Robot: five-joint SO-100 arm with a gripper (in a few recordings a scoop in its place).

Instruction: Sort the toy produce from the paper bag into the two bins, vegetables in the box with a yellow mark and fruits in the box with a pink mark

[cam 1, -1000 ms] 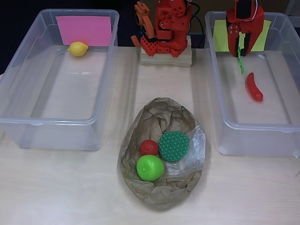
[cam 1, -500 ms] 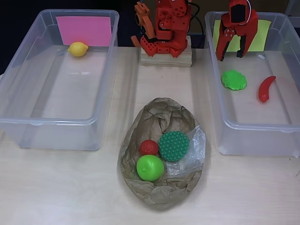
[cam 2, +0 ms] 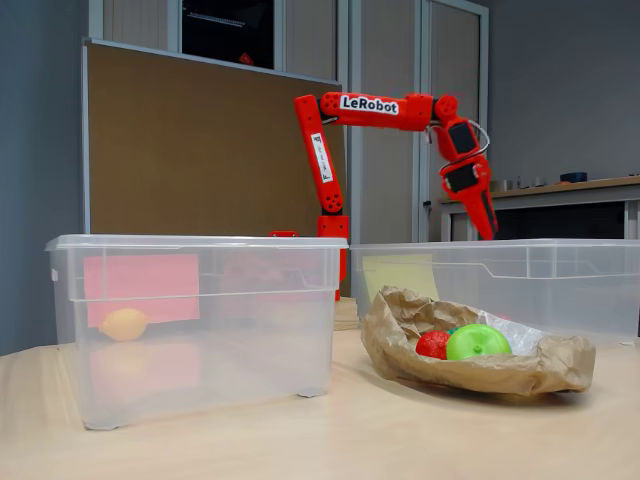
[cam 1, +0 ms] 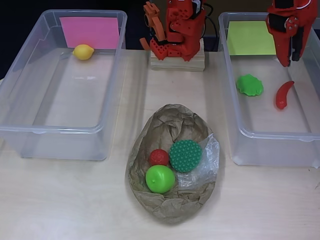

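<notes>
The paper bag lay open on the tabletop, and I take it as the landmark for all places. Inside it three toys were left: a red ball-shaped toy, a dark green bumpy round toy touching it, and a bright green apple-like toy just in front of both. To the upper left of the bag, in the overhead view, stood the bin with the pink mark, and a yellow lemon lay in it just below the mark. To the upper right of the bag stood the bin with the yellow mark; a green leafy vegetable and a red chili pepper lay on its floor, near each other but apart. The gripper hung above this bin, well away from the bag, with nothing between its fingers; they appeared nearly closed, but I cannot tell this surely. In my judgement, three toys were already sorted and three were left, so the task was about half done. The arm would need to go to the bag for the next toy.
</notes>
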